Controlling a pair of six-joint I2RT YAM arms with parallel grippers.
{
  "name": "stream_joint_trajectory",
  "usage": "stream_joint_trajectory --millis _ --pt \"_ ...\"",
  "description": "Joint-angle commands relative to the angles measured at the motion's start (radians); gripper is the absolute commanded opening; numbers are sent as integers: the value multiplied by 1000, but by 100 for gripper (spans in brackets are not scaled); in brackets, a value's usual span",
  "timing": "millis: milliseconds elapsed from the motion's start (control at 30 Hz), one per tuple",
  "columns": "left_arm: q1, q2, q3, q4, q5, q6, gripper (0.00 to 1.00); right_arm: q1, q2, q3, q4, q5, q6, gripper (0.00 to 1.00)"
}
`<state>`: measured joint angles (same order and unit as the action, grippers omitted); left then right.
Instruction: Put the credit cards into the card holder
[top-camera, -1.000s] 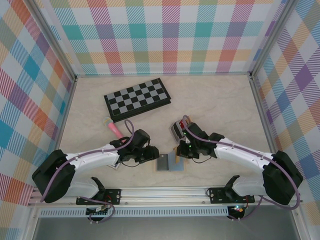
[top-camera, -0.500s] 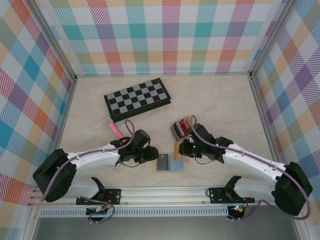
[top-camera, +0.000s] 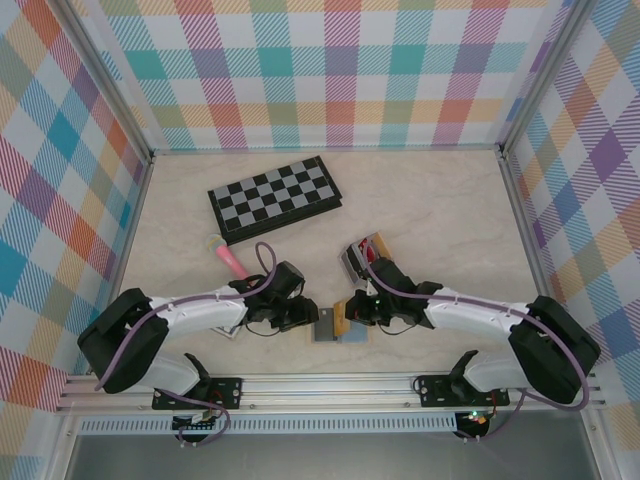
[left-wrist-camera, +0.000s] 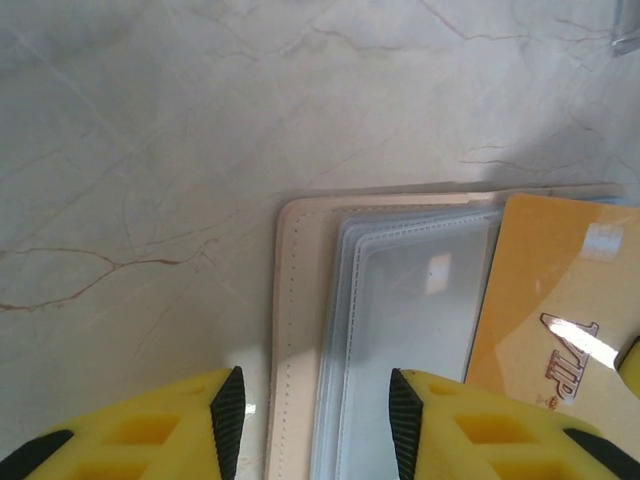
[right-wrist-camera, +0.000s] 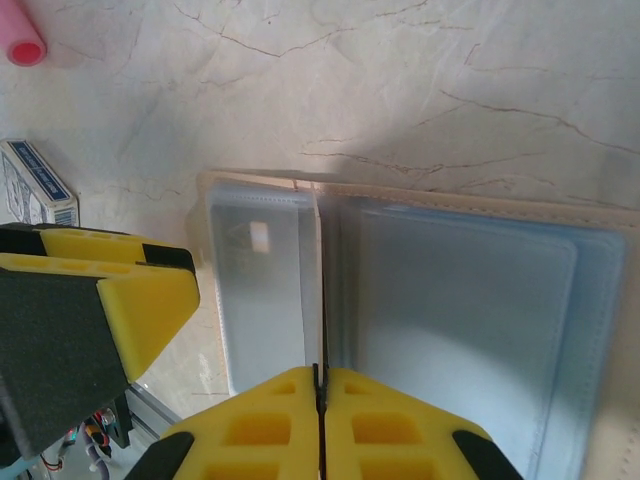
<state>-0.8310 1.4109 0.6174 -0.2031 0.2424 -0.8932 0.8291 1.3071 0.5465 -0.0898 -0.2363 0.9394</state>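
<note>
Chessboard (top-camera: 275, 197) blocks far left; far right open.

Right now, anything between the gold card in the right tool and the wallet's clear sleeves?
Nothing visible. The gold-orange plastic card, pinched in the shut right tool, hangs directly over the open tan wallet with clear plastic sleeves. The open left tool straddles the wallet's left edge, clear of the card.

credit card (left-wrist-camera: 560, 300): gold-orange; wallet (left-wrist-camera: 288, 330): tan; chessboard (top-camera: 275, 197): black-grey checks; walls (top-camera: 340, 70): pastel plaid; fingers (right-wrist-camera: 262, 425): yellow
</note>
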Motion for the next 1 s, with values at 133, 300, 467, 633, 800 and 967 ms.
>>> stream_joint_trajectory --millis 133,300,467,633,800,967 --pt "-14 35 -19 26 20 8 41 21 36 -38 20 18 12 7" --pt "-17 46 -22 33 23 7 38 35 58 -55 76 -27 19 7" --pt "-22 48 -24 36 17 -4 35 52 72 -75 138 -43 56 7" --pt "-22 38 -37 45 8 -23 33 57 63 -85 153 -36 76 6" --pt "-24 23 -42 35 -7 -28 33 57 25 -90 96 -3 55 7" --pt "-23 18 -48 36 -13 -37 32 58 27 -113 110 -12 76 7"
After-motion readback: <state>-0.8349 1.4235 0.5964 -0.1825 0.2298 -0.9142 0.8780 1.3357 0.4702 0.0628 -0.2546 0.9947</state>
